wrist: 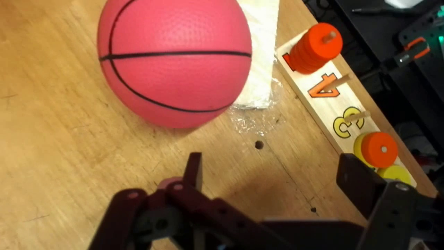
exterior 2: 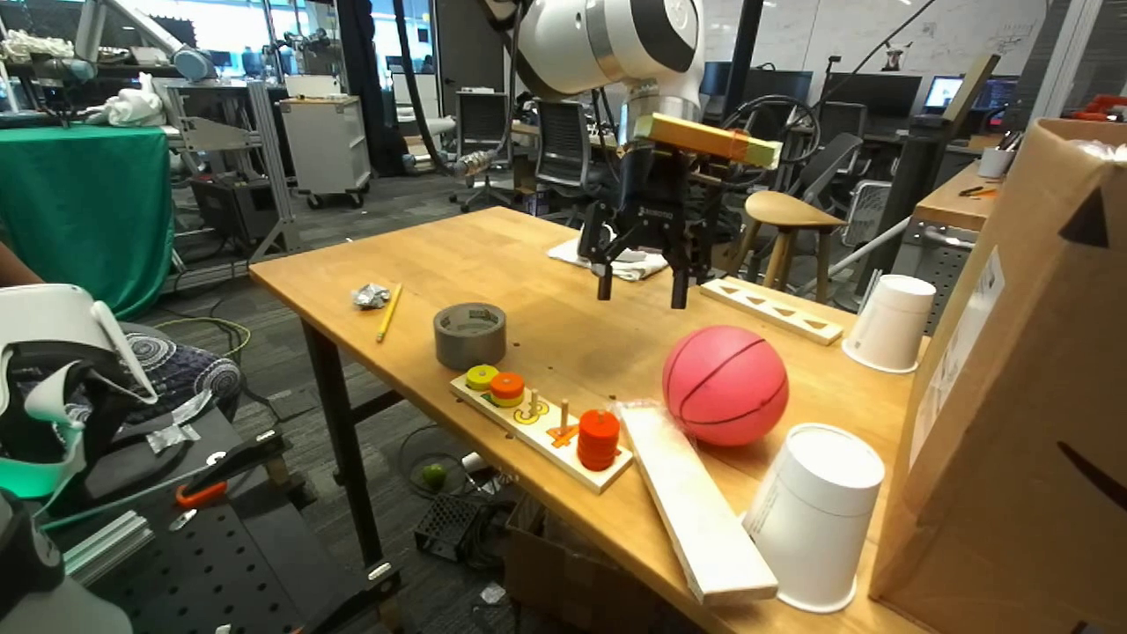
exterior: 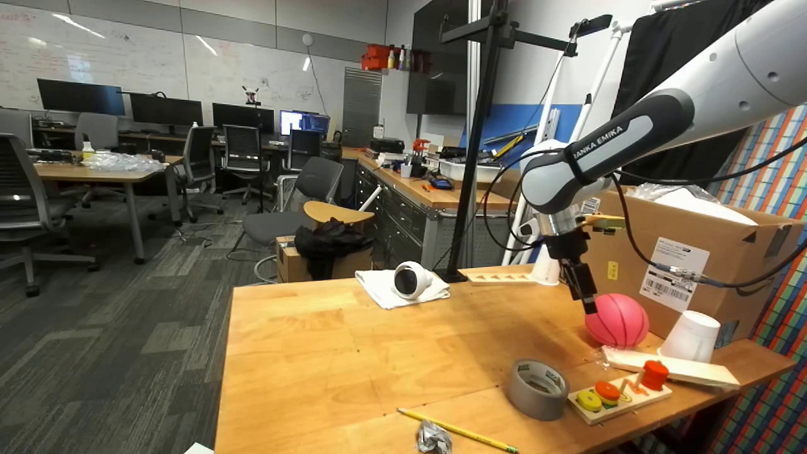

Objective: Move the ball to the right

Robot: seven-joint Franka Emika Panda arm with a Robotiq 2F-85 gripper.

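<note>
The pinkish-red ball with dark seam lines point(exterior: 619, 321) rests on the wooden table in both exterior views point(exterior 2: 726, 386). In the wrist view the ball point(wrist: 175, 66) fills the upper left and is cut by the top edge. My gripper point(exterior 2: 642, 298) is open with nothing between its fingers. It hangs above the table, apart from the ball. In an exterior view the gripper point(exterior: 589, 307) overlaps the ball's left edge. In the wrist view the fingertips point(wrist: 270, 159) stand wide apart below the ball, with bare table between them.
A wooden plank point(exterior 2: 696, 502) and a white cup point(exterior 2: 819, 519) stand close to the ball. A cardboard box point(exterior: 750, 271) is behind it. A number toy board point(exterior 2: 546, 429) and grey tape roll point(exterior 2: 471, 343) lie near the table edge. A second cup point(exterior 2: 889, 324) stands further back.
</note>
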